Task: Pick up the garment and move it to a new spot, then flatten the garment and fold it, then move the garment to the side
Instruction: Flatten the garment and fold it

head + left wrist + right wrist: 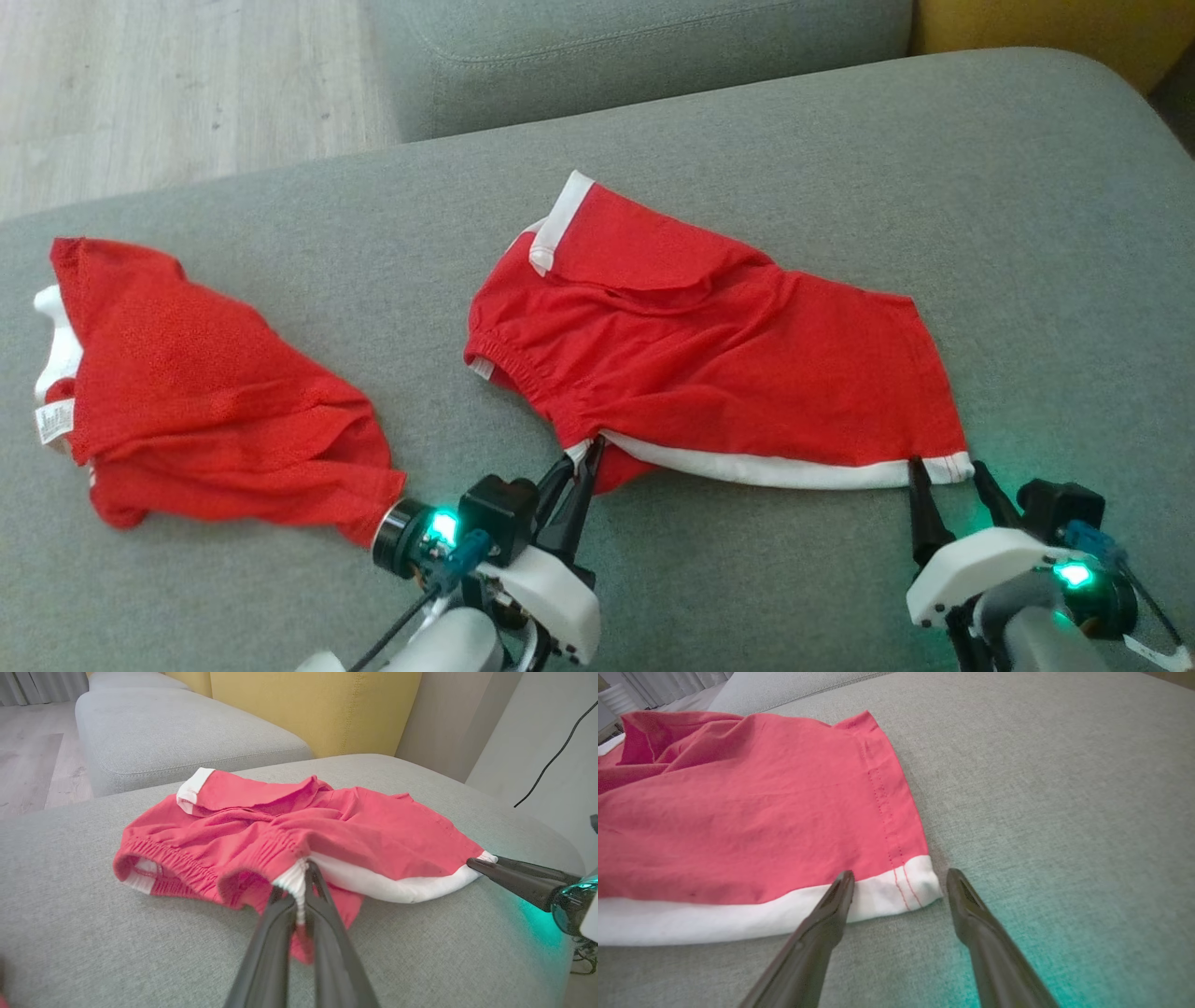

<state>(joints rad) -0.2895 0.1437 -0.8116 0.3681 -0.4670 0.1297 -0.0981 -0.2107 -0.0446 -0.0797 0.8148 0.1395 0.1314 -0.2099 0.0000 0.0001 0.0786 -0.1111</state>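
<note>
The garment (709,364) is a pair of red shorts with white trim, lying spread and wrinkled on the grey sofa cushion (840,159). My left gripper (586,450) is shut on the white waistband corner at its near left edge; in the left wrist view the garment (299,830) bunches where that gripper (302,870) pinches the trim. My right gripper (945,464) stands open at the near right corner of the white hem. In the right wrist view the garment (738,812) lies flat, and that gripper (900,877) has one fingertip over the hem and the other beside the corner.
A second red garment (196,392) with a white label lies crumpled at the left of the cushion, its near tip touching my left wrist. Another grey cushion (635,47) and wooden floor (168,84) lie beyond. A yellow backrest (317,709) stands behind.
</note>
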